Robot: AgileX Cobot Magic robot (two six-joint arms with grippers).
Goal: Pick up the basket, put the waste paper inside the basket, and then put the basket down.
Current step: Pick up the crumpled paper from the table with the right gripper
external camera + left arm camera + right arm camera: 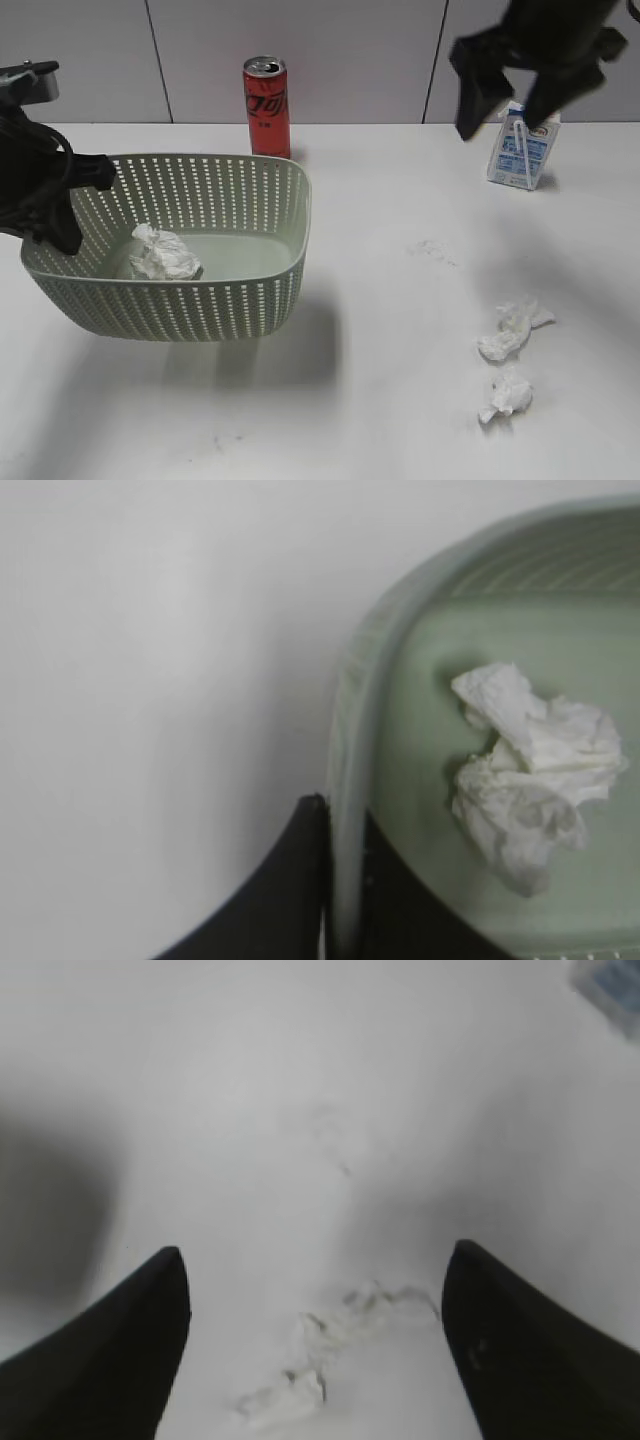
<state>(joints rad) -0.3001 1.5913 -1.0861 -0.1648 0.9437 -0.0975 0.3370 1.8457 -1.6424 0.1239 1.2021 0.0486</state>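
The pale green basket (230,290) hangs tilted above the table at the left. My left gripper (50,215) is shut on its left rim (345,810). One white paper wad (160,257) lies inside the basket, also seen in the left wrist view (535,775). Two more paper wads lie on the table at the right, one nearer the back (512,330) and one nearer the front (508,396). My right gripper (505,95) is open and empty, high at the back right. In the right wrist view a wad (335,1355) lies below between the open fingers (315,1285).
A red drink can (266,107) stands behind the basket. A blue-and-white milk carton (525,145) stands at the back right, partly behind my right arm. A faint smudge (432,248) marks the white table.
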